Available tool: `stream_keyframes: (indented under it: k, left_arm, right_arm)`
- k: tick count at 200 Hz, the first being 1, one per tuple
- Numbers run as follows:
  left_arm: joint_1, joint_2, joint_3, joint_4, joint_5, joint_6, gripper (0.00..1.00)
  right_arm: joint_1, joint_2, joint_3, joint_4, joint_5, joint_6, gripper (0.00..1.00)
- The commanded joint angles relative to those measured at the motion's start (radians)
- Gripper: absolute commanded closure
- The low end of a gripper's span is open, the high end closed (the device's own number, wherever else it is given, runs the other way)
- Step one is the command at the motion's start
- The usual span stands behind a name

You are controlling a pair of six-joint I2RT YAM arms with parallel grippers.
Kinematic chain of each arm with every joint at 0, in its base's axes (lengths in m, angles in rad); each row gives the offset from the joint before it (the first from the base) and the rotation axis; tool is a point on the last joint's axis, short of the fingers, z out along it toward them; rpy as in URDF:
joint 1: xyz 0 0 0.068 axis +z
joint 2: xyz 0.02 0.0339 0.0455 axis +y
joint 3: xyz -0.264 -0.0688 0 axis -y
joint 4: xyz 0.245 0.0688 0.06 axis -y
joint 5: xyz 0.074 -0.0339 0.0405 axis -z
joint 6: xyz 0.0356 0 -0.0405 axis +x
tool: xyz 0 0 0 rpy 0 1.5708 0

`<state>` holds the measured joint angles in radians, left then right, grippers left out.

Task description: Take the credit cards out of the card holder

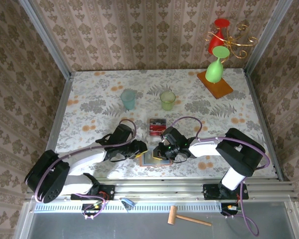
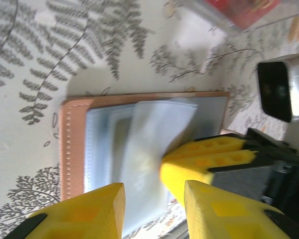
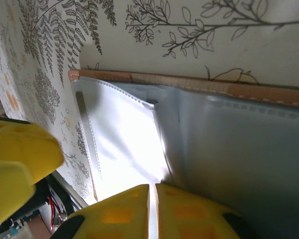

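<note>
The card holder [image 1: 150,160] lies open near the table's front edge, tan rim [image 2: 72,144] around grey-blue pockets [image 3: 249,149]. One pale inner sleeve [image 2: 154,129] is lifted off it. My right gripper [image 3: 152,199] is shut on that sleeve's edge [image 3: 124,134]; its yellow fingers [image 2: 209,159] show in the left wrist view. My left gripper [image 2: 154,204] is open just over the holder's left side [image 1: 141,149], its fingers straddling the sleeve. Red credit cards [image 1: 157,127] lie in a clear tray [image 2: 224,22] just behind the holder.
A teal cup [image 1: 128,98] and a green cup [image 1: 167,100] stand mid-table. At the back right an orange board [image 1: 217,84] carries a green glass and a red one by a gold rack. A wooden mallet [image 1: 189,218] lies below the front rail.
</note>
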<state>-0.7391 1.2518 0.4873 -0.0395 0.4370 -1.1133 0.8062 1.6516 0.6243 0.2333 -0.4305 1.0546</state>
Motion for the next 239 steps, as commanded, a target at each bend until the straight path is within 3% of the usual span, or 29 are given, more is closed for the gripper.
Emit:
stream_keyframes:
  k: [1,115,176,239]
  left_arm:
    - [-0.004,-0.019,0.031,-0.039,-0.028,0.011,0.63]
    - [-0.007,0.145,0.070,0.003,0.003,0.055,0.62]
    - [-0.020,0.158,0.062,0.013,0.021,0.048,0.62]
    - [-0.037,0.151,0.051,0.012,0.035,0.035,0.62]
  right_arm:
    - [-0.007,0.021,-0.019,0.000,-0.001,0.009,0.89]
    - [-0.010,0.010,-0.026,-0.004,-0.001,0.011,0.91]
    - [-0.019,0.017,-0.055,0.054,-0.016,0.029,0.99]
    - [-0.036,0.027,-0.084,0.104,-0.024,0.044,1.00]
